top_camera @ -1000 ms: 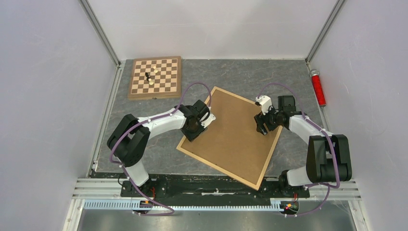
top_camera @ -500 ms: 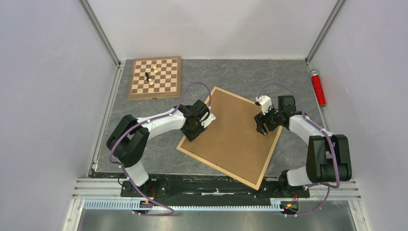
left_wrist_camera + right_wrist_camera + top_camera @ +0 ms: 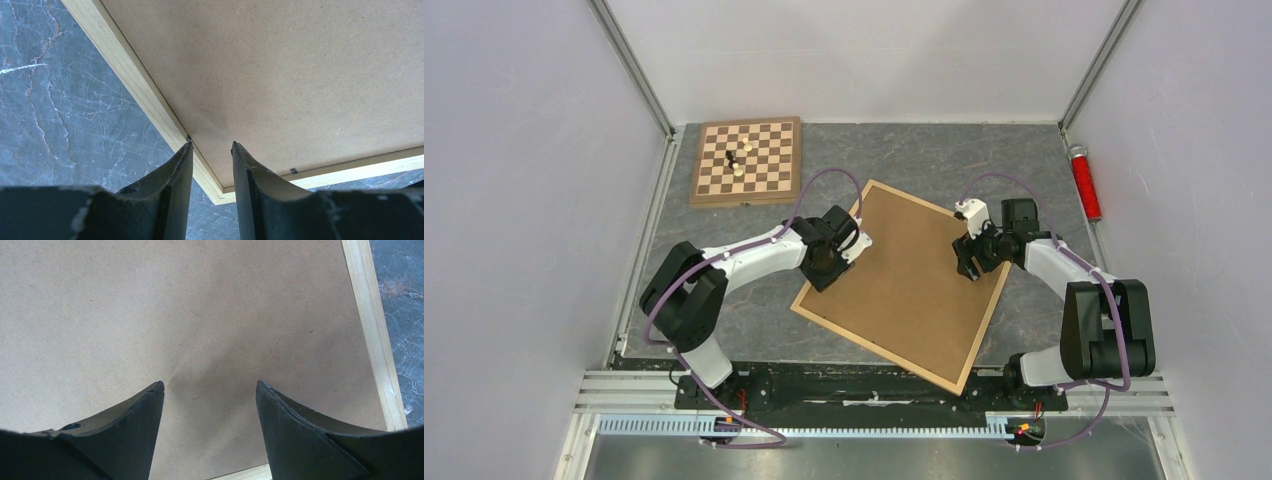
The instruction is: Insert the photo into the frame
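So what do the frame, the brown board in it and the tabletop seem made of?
The frame looks like bare light wood: pale yellow, fine grain along the strip. The brown board seems matte fibreboard or hardboard: even, speckled, no grain. The tabletop shows grey marble with white veins, perhaps only a printed surface; the look leaves that open.

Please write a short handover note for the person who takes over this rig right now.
Left gripper: open, empty, over the frame border near a corner.
Right gripper: open, empty, over the backing board near the frame's right side.
The frame lies on the table, back up, with the board set in it.
The photo shows in no view; whether it is under the board cannot be told.
Left: confirm the photo is inside, then probably secure the board.
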